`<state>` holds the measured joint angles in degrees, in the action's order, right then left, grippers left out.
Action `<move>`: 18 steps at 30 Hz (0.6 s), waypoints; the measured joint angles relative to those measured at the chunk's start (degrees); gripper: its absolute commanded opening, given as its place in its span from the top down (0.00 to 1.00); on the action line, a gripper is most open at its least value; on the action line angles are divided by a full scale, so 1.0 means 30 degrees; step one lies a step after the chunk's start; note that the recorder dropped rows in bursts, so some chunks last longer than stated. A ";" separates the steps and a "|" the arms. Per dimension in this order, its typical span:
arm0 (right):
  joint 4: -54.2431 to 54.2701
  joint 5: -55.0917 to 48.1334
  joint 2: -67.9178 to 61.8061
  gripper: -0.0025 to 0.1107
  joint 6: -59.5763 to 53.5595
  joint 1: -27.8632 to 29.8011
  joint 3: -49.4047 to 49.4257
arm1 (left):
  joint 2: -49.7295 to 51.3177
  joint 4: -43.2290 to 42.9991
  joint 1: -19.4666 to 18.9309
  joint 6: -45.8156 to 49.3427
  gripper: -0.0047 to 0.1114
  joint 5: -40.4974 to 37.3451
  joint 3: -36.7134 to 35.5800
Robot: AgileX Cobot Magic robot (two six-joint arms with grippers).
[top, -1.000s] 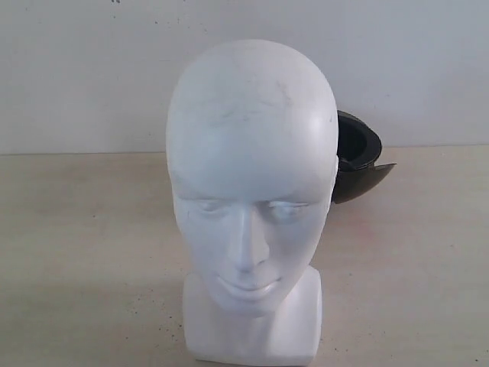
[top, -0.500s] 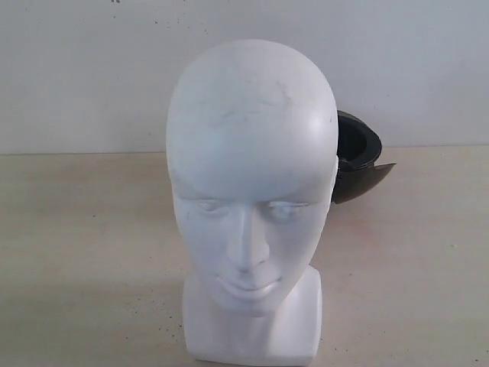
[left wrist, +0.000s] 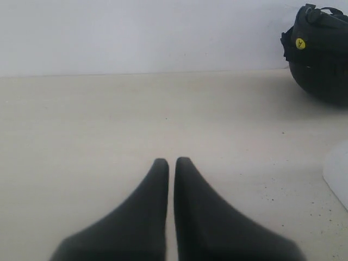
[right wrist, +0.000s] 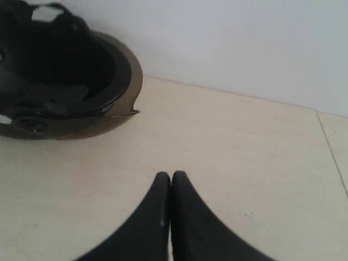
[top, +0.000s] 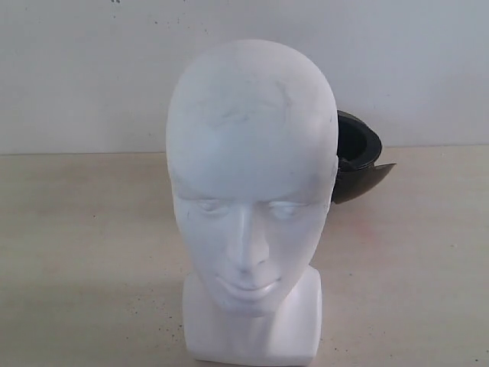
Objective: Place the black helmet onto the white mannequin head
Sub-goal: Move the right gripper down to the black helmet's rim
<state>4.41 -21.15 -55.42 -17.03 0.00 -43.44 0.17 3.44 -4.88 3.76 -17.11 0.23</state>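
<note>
White mannequin head (top: 252,191) upright; black helmet (top: 356,149) behind (by wall (top: 76,76) edge); left tool (left wrist: 171,161), right tool (right wrist: 171,175) pinched together, empty.

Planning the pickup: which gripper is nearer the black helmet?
Right, it seems. The right gripper, shut, has the black helmet large and close ahead, its opening facing it. The left gripper, also shut, sees it smaller and farther off, partly cut from view.
</note>
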 measured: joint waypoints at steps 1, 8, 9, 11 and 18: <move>0.0611 -0.0472 -0.0558 0.98 -0.0938 0.0000 -0.0462 | 0.0000 0.0000 0.0000 0.0000 0.92 0.0000 0.0000; 0.7712 -0.6400 -0.5355 0.98 -1.1057 -0.0039 -0.5051 | 0.0000 0.0000 0.0000 0.0000 0.92 0.0000 0.0000; 0.8460 -0.6943 -0.6037 0.98 -1.1463 -0.0039 -0.5692 | 0.0000 0.0000 0.0000 0.0000 0.92 0.0000 0.0000; 0.9305 -0.7354 -0.7134 0.98 -1.1600 -0.0039 -0.6738 | 0.0000 0.0000 0.0000 0.0000 0.92 0.0000 0.0000; 0.9567 -0.9185 -1.1640 0.65 -1.2120 -0.0039 -1.0233 | 0.0000 0.0000 0.0000 0.0000 0.92 0.0000 0.0000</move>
<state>33.11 -48.70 -90.34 -53.39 -0.12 -74.14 0.17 3.44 -4.88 3.76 -17.11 0.23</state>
